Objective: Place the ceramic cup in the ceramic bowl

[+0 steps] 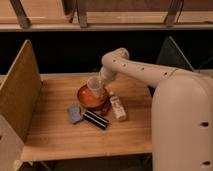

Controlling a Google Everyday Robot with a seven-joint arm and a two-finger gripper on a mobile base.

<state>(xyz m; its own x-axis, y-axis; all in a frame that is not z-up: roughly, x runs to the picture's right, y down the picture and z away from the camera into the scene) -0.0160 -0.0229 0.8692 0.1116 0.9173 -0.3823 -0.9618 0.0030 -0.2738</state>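
Observation:
The ceramic bowl (pixel 90 99), orange-red inside with a darker rim, sits on the wooden table near its middle. The pale ceramic cup (pixel 95 86) is held just above the bowl's right half, tilted a little. My gripper (pixel 101 80) is at the end of the white arm that reaches in from the right, and it is shut on the cup at the cup's upper right side. The cup hides part of the bowl's far rim.
A white bottle-like item (pixel 118 107) lies right of the bowl. A black bar (pixel 96 120) and a blue-grey sponge (pixel 75 114) lie in front of it. A tall wooden panel (pixel 19 90) stands at the table's left edge. My white arm (pixel 175 115) fills the right side.

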